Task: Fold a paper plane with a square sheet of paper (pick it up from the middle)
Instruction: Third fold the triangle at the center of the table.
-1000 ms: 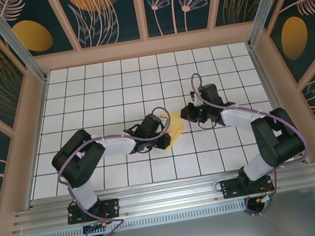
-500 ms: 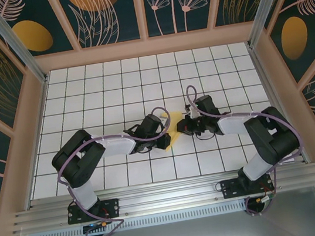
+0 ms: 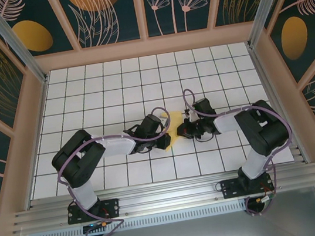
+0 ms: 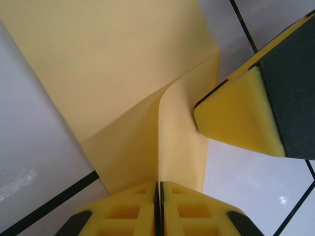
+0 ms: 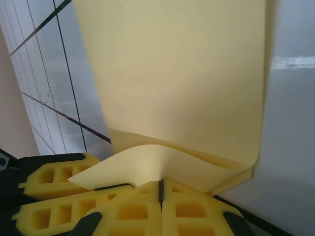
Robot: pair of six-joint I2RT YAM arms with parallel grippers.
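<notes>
On the left, your left gripper point(image 3: 164, 136) lay low over the tiled table point(image 3: 111, 83). Its pads point(image 4: 197, 206) were pressed together on a raised ridge of the square sheet of paper point(image 3: 174, 128), and the left wrist view showed that ridge running straight into the seam between them.

The sheet sat at the middle of the table between the two grippers. It was partly folded, with one layer flat on the tiles and a flap curling upward.

On the right, your right gripper point(image 3: 185, 130) was fully closed, its tips touching the flap's bent edge just beside the left pinch. I could not tell whether any paper was caught between them.

The step looked like setting a crease. To do it well, you wanted the left pinch to act only as an anchor, holding without tugging. The closed right tips needed to press the flap down and sweep along the fold line, away from the pinch, so the edges stayed matched. The paper looked thin and likely to buckle or skate on the smooth tiles, so a low, slow push suited it. With the fingers this close, you also had to watch that they didn't knock together.
</notes>
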